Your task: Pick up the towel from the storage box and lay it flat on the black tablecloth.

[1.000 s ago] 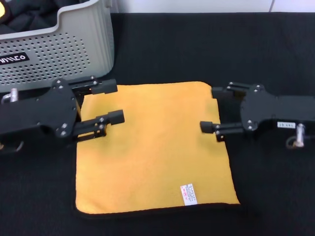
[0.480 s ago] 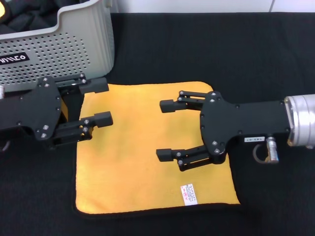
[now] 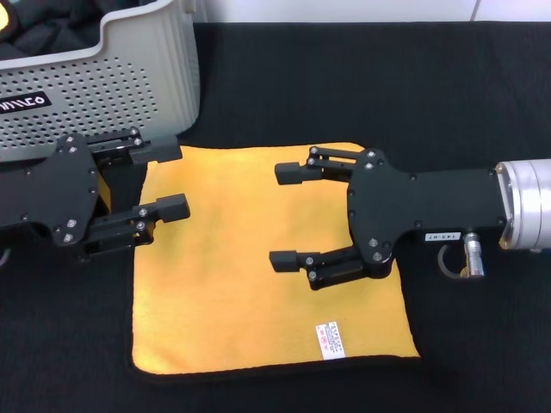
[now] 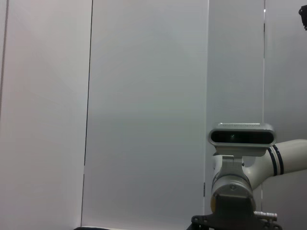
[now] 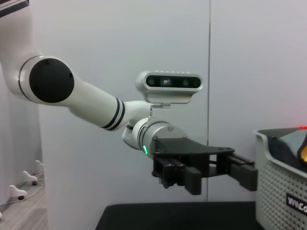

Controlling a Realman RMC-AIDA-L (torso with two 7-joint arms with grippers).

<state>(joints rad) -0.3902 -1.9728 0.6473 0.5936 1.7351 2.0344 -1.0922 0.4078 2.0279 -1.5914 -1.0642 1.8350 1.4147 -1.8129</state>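
Observation:
The towel [image 3: 250, 284] lies flat, orange-yellow side up, on the black tablecloth [image 3: 362, 86], its white care label [image 3: 330, 340] near the front right corner. My right gripper [image 3: 284, 215] hovers open over the towel's right half with nothing between its fingers. At the towel's left edge my left gripper [image 3: 170, 179] is open and empty too, just in front of the storage box [image 3: 112, 77]. The right wrist view shows the left gripper [image 5: 216, 172] from the side and a corner of the storage box [image 5: 283, 191].
The light grey storage box with its black label [image 3: 21, 103] stands at the back left and holds dark cloth. Black tablecloth spreads to the back and right of the towel. The left wrist view shows only a pale wall and the right arm's wrist camera [image 4: 241, 136].
My right gripper has swung left from the towel's right edge to over its right half. My left gripper has shifted slightly left, still over the towel's left edge. The towel has not moved.

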